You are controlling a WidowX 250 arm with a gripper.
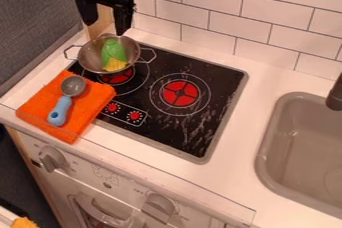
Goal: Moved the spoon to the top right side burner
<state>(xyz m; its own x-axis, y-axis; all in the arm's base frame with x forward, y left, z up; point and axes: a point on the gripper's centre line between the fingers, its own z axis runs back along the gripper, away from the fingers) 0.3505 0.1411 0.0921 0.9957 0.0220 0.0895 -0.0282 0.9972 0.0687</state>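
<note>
A black robot gripper (105,16) hangs empty at the upper left of the frame, its fingers spread apart, likely ready for a pickup. The blue-handled spoon (60,110) lies at left on an orange towel (95,93), apparently staged there for transfer to the red-centred burner (180,93) mid-frame.
</note>
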